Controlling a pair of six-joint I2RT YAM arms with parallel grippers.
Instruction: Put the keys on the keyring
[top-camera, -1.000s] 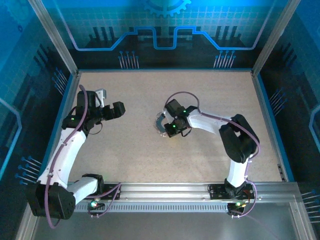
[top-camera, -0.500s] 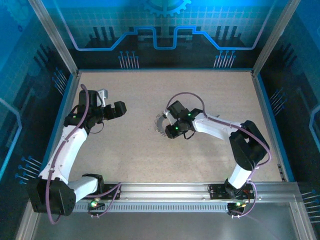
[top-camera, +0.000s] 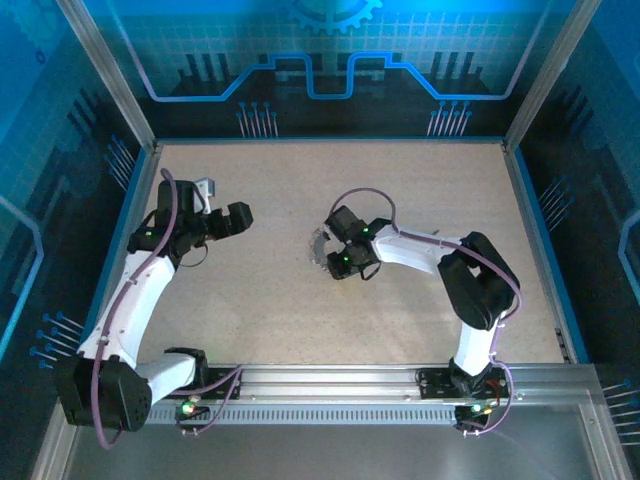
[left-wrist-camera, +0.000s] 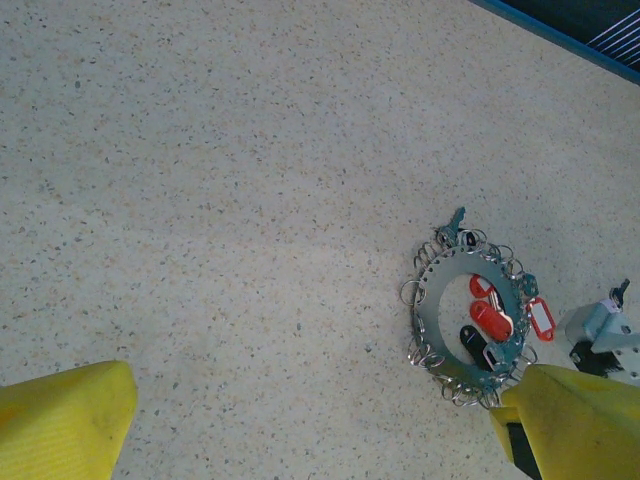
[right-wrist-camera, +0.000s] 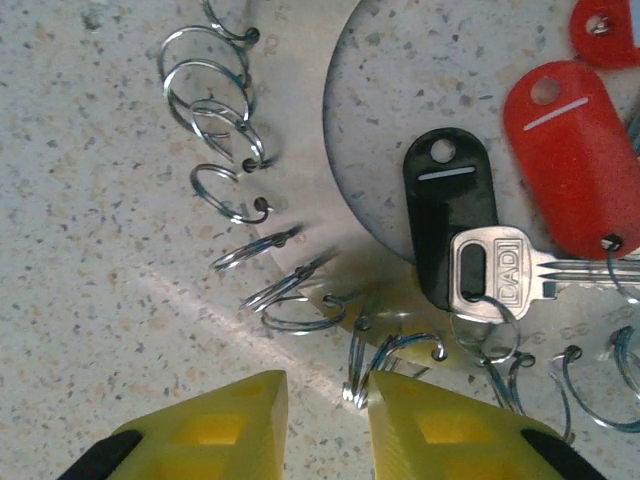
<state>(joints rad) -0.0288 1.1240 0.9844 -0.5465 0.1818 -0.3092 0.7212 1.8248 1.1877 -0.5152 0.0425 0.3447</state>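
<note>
The keyring is a flat grey metal disc (right-wrist-camera: 300, 215) with a round hole in the middle and several small split rings (right-wrist-camera: 210, 75) hooked round its rim. It lies on the speckled table (top-camera: 420, 190). Inside the hole lie the keys: a silver key (right-wrist-camera: 490, 272), a black tag (right-wrist-camera: 448, 205) and red tags (right-wrist-camera: 565, 150). My right gripper (right-wrist-camera: 328, 392) sits low at the disc's rim, its jaws a little apart, and one split ring (right-wrist-camera: 358, 385) touches its right finger (right-wrist-camera: 440, 430). My left gripper (left-wrist-camera: 310, 430) hovers wide open, far left of the disc (left-wrist-camera: 428, 300).
A blue rim and glass walls enclose the table on three sides (top-camera: 145, 170). Part of the right arm's wrist (left-wrist-camera: 600, 328) stands just beside the disc. Open tabletop lies between the two arms (top-camera: 280, 290).
My right gripper's jaws have parted slightly at the disc's rim, and the right arm's elbow swung out and came back. The left arm has not moved.
</note>
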